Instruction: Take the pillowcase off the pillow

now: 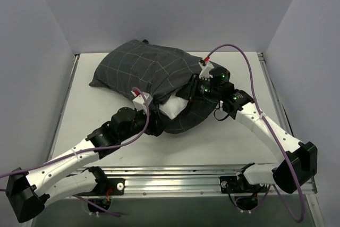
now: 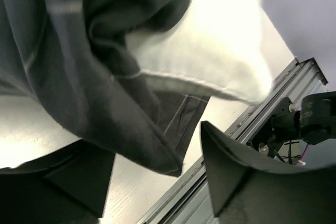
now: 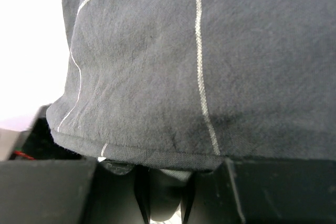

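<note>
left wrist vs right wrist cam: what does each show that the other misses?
Left wrist only: the white pillow poking out of the pillowcase, bare table, the front rail, and the left hand open, gripping nothing. Right wrist only: the right hand pinched shut under the cloth's hem; the white glare at its left edge is unidentifiable. Both: the dark checked pillowcase close up, filling much of the frame.
</note>
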Controlling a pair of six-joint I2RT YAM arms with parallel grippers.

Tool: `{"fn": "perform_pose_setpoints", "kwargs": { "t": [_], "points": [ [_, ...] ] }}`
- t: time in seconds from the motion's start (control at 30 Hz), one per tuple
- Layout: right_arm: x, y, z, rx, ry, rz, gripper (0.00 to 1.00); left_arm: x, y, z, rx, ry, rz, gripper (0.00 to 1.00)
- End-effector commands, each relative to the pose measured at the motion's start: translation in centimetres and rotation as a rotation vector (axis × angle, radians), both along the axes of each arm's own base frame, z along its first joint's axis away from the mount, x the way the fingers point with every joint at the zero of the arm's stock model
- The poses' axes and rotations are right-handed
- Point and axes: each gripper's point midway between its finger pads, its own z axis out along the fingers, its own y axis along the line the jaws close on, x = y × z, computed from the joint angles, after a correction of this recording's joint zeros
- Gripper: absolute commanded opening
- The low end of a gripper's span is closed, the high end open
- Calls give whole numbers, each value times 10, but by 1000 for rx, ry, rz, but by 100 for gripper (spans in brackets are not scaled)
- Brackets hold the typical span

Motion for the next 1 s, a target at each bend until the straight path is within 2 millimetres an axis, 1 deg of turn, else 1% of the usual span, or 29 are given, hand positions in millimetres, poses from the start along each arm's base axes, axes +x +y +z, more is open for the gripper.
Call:
{"fn": "perform_pose_setpoints", "kwargs": {
  "t": [0.0,0.03,0.07,0.1,0.13,0.17,0.2,0.23,0.27,0.3,0.33,0.37,0.4,0.43,0.47,0.5,0.53,0.57,0.6,0.67,0.7,0.77,0.8,0.83,0.87,0.9,0.93,0.97],
  "points": [
    [6,11,57,81,-164,48,0,3,2,-18,48,7,8,68],
    [5,12,60,89,-163,53,0,7,3,-32,79,23,28,65],
    [4,13,61,93,-164,57,0,12,1,-34,76,13,43,59],
    [4,14,62,98,-161,61,0,17,0,-37,80,11,59,49],
    [3,15,65,109,-161,69,0,22,0,-48,108,19,79,44],
    [0,16,67,116,-157,77,0,36,3,-42,96,-13,144,40],
    [-1,17,69,126,-158,86,0,43,4,-44,103,-20,178,30],
    [-4,18,71,135,-158,98,0,50,6,-50,121,-25,213,26],
    [-8,19,74,152,-146,115,0,65,17,-48,130,-58,314,22],
    [-12,19,79,169,-150,124,0,74,25,-50,142,-73,379,19],
    [-15,19,83,183,-150,131,0,82,34,-58,156,-67,461,14],
    [-21,21,86,208,-134,154,0,88,47,-65,165,-55,560,14],
    [-26,21,94,232,-150,169,0,98,74,-66,186,-79,735,13],
    [-28,22,95,243,-144,175,0,101,82,-73,156,-58,822,13],
    [-33,23,92,250,-130,186,0,103,89,-77,138,-66,873,13],
    [-36,23,92,260,-129,192,0,106,92,-75,117,-84,913,14],
    [-38,23,88,256,-122,195,0,113,86,-72,82,-101,916,20],
    [-39,22,82,246,-115,193,0,115,83,-72,74,-104,909,23],
    [-41,19,64,217,-95,188,0,119,78,-68,56,-108,904,25],
    [-44,18,44,185,-71,190,0,123,72,-71,49,-98,909,27],
    [-47,16,20,158,-36,189,0,124,70,-70,36,-98,911,28],
    [-48,13,-4,120,-15,178,0,126,63,-71,1,-91,885,32],
    [-49,13,-13,112,-21,184,0,126,59,-73,-11,-86,869,35],
    [-51,8,-40,72,11,168,0,124,54,-76,-33,-73,832,38],
    [-52,6,-53,53,23,159,0,123,51,-78,-38,-69,811,41],
    [-51,7,-63,44,19,160,0,121,48,-80,-40,-64,788,47],
    [-54,2,-86,16,50,149,0,119,46,-86,-28,-56,766,49],
    [-54,1,-95,6,53,142,0,116,41,-90,-24,-40,734,52]
  ]
}}
